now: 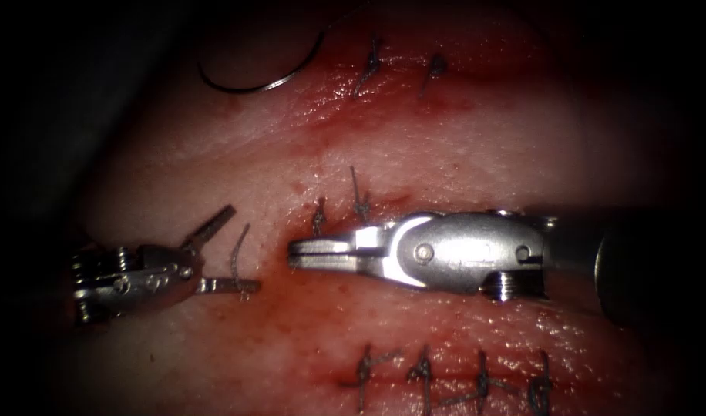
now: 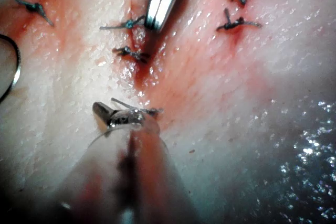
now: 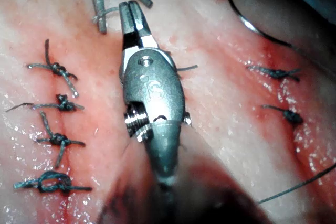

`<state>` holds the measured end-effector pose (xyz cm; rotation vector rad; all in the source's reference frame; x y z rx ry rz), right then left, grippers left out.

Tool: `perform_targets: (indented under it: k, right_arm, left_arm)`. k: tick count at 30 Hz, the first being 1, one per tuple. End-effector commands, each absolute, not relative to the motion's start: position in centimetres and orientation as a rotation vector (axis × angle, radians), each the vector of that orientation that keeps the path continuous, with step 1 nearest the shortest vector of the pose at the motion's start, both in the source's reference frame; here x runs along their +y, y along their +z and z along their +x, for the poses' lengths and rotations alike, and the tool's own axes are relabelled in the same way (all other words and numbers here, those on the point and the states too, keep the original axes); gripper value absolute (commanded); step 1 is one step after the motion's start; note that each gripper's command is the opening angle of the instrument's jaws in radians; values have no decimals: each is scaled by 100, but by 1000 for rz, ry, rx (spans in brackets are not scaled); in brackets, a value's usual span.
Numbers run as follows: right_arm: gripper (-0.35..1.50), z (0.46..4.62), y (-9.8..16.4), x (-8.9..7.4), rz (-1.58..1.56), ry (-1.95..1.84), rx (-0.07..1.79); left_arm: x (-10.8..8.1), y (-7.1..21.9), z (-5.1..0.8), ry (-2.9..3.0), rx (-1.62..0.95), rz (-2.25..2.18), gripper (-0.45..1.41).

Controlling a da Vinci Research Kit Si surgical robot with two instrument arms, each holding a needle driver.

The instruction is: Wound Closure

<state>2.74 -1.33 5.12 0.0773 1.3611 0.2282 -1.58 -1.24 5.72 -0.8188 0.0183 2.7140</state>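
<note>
Dark thread knots [image 1: 445,377] form a row of four along the near edge of the tissue [image 1: 484,146], all tied, with red fluid [image 1: 314,323] pooled just beyond them.

Next out is the middle cut [image 1: 345,231], where both tools sit.
- The left tool [image 1: 242,246] is on the left of the cut. Its jaws are wide apart, one raised and one level, and grip nothing.
- A short cut end of thread [image 1: 235,258] lies loose across the level jaw.
- The right tool [image 1: 293,254] lies along the cut with its jaws together. Nothing is visible between them.
- Two knots [image 1: 360,202] stand just behind its tip.

Furthest out, two more knots [image 1: 372,65] close the far cut. The needle [image 1: 249,91] lies free on the surface by the far left edge of the tissue. It is not in the tissue and is well apart from both tools.

Judgement: no stitch is being driven. The matter in hand appears to be the loose end.
- Take it at mid-length.
- Close squarely on it.
- Lift it straight off the tissue.
- Keep the raised jaw away from the two tied knots.
- Hold the right tool off the knots, and keep the needle in sight.

View differences:
- The right wrist view adds a long strand of thread [image 3: 299,184] on the tissue beyond the far knots. The endoscope view does not make it out.
- The right wrist view also confirms that the right jaws meet along their length.
- The left wrist view shows the loose end touching the left jaw.
</note>
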Motion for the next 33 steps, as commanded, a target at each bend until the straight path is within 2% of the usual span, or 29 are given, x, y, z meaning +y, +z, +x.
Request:
perform_targets:
  k: [1,10,33]
  right_arm:
    - [-35,287,519,-137,79,225,1362]
    - [-35,329,554,-152,91,181,1309]
    - [-35,359,602,-184,150,123,1233]
  left_arm:
    - [-126,579,-164,2712,18,-815,96]
    - [-139,564,-161,2700,-84,-721,103]
    - [-137,544,-167,2675,-81,-712,105]
